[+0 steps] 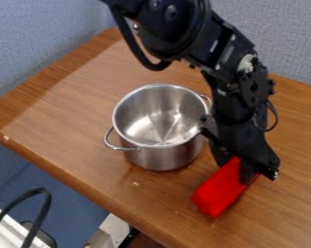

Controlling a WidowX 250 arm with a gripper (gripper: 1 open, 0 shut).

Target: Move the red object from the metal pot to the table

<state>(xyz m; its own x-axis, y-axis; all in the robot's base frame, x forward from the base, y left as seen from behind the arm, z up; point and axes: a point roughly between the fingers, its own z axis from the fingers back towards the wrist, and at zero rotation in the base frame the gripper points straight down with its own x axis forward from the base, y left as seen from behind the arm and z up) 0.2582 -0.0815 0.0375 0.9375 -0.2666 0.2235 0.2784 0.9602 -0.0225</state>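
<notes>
The red object [220,192] is a bright red block lying tilted on the table [54,102] near its front edge, to the right of the metal pot [159,126]. My gripper [252,170] points down at the block's upper end, and its black fingers close around that end. The shiny steel pot stands upright and looks empty inside. A loop handle [111,141] shows on its left side. The fingertips themselves are dark and hard to tell apart.
The black arm [184,39] reaches in from the top over the pot's right side. The table's front edge runs just below the block. A dark cable [22,208] loops below the table at the lower left. A blue wall stands behind.
</notes>
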